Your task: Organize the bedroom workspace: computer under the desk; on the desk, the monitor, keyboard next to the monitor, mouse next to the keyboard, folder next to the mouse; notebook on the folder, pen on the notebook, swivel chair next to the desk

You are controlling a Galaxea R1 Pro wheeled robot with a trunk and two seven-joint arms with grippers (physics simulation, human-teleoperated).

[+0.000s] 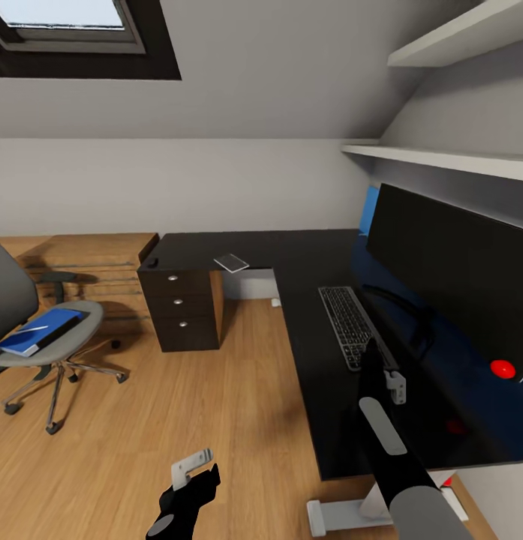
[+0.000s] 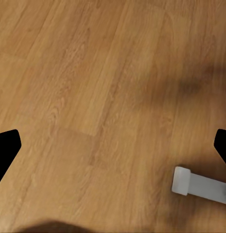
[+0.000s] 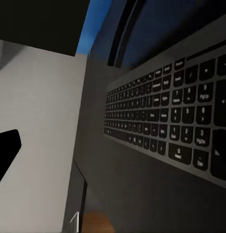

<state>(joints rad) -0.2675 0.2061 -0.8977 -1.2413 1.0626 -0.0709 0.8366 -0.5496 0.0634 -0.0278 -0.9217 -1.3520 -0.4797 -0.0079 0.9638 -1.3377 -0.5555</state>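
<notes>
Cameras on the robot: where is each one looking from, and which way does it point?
Head view: from the robot's head, looking forward and down at the desk, keyboard, monitor and swivel chair; both arms show, with the left end effector and right end effector.
Left wrist view: on the left arm, facing down at the wooden floor; dark fingertips at the edges.
Right wrist view: on the right arm, low over the desk, facing along the keyboard; one dark fingertip shows.
Shared: head and right wrist views both see the keyboard.
</notes>
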